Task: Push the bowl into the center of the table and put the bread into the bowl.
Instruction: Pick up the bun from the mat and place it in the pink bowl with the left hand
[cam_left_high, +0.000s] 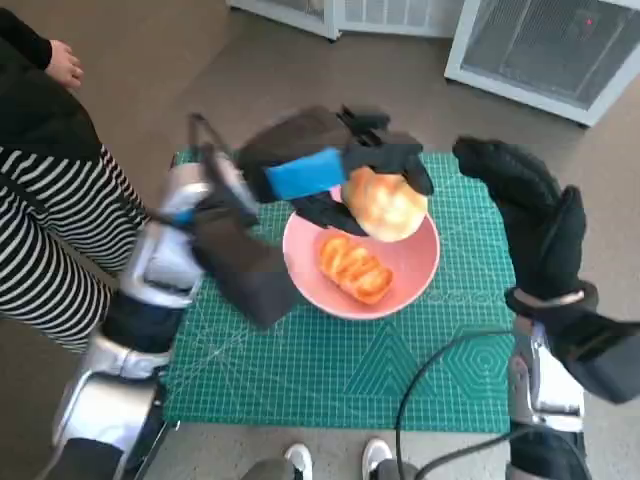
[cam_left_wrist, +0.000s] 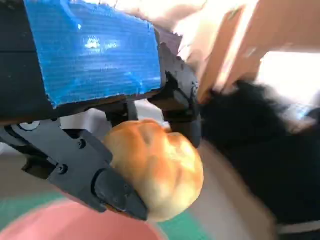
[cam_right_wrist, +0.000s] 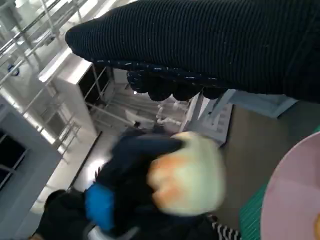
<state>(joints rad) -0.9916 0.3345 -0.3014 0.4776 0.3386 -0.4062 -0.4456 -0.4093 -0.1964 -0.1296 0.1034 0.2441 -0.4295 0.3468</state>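
Note:
A pink bowl (cam_left_high: 412, 268) sits near the middle of the green cutting mat (cam_left_high: 330, 360). One twisted golden bread (cam_left_high: 354, 267) lies inside it. My left hand (cam_left_high: 330, 170) grips a round bread roll (cam_left_high: 386, 205) above the bowl's far rim; the left wrist view shows the roll (cam_left_wrist: 157, 175) between the black fingers (cam_left_wrist: 95, 175) over the pink bowl (cam_left_wrist: 70, 225). The right wrist view shows the blurred roll (cam_right_wrist: 187, 175) and the bowl's edge (cam_right_wrist: 295, 195). My gloved right hand (cam_left_high: 535, 225) hovers to the right of the bowl, fingers spread, holding nothing.
A person in striped trousers (cam_left_high: 45, 240) stands close to the table's left side. White cabinets (cam_left_high: 545, 45) stand on the floor beyond the far edge. A black cable (cam_left_high: 430, 380) runs over the mat's near right part.

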